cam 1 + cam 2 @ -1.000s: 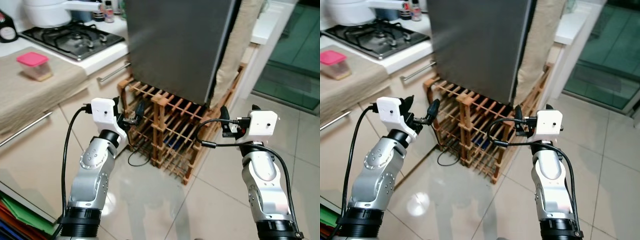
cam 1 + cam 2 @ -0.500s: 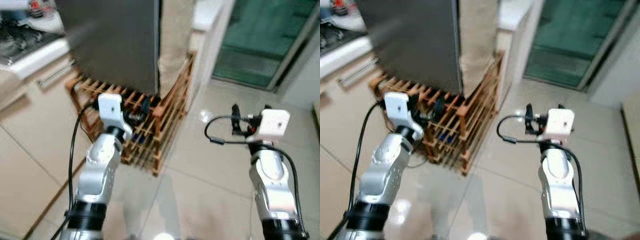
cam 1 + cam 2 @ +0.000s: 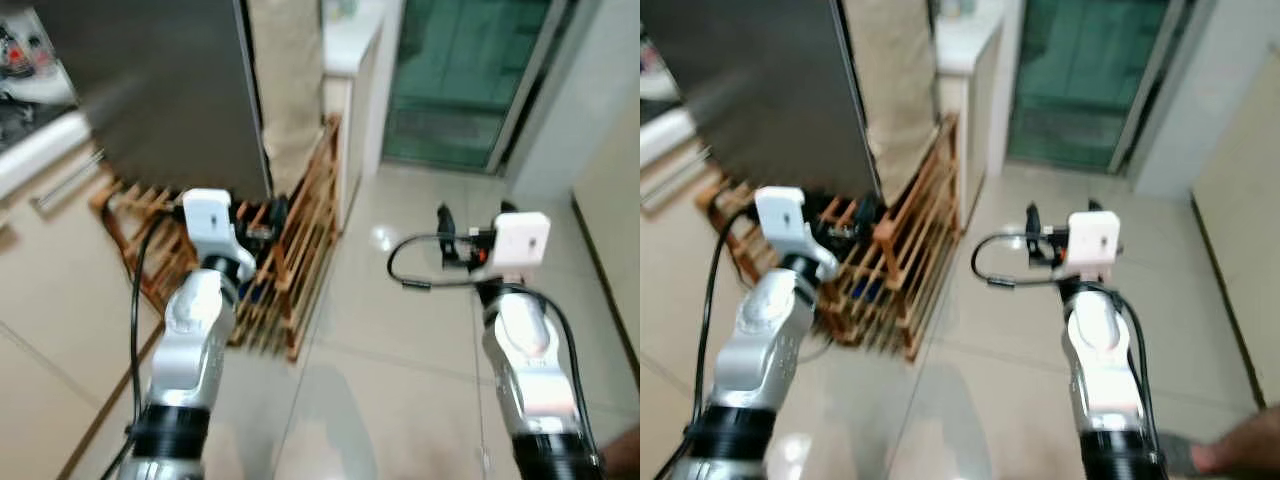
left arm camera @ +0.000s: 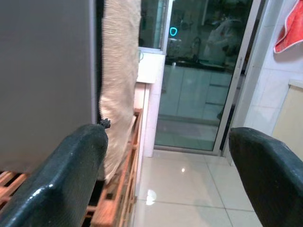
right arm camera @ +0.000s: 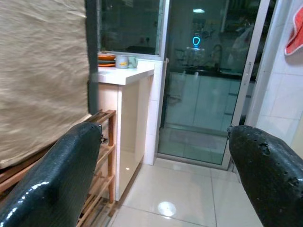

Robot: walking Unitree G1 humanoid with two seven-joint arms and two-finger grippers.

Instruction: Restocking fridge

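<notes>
Left gripper (image 4: 165,179): I see its two black fingers spread wide apart with nothing between them, raised in front of the rack on the left.
Right gripper (image 5: 165,175): fingers likewise parted and empty, held up over the bare floor on the right.
Fridge (image 3: 160,90): dark grey, flat-fronted, door closed; it stands far left, on top of the wooden rack. My view of it is blurred.
Wooden rack (image 3: 290,260): slatted, reddish-brown, low on the floor under and beside the fridge; I make out something dark and bluish between the slats but cannot tell what it is.
Beige cloth (image 5: 42,80): coarse woven, hanging down the fridge's right side onto the rack.
White counter (image 5: 125,75): just right of the cloth, far side; I see a small stack of orange dishes (image 5: 106,57) and cups on it.
Glass sliding door (image 3: 470,70): far right, greenish, a kitchen visible behind.
Floor (image 3: 400,340): pale glossy tiles.
Person's hand (image 3: 1235,450): at the near right corner.
</notes>
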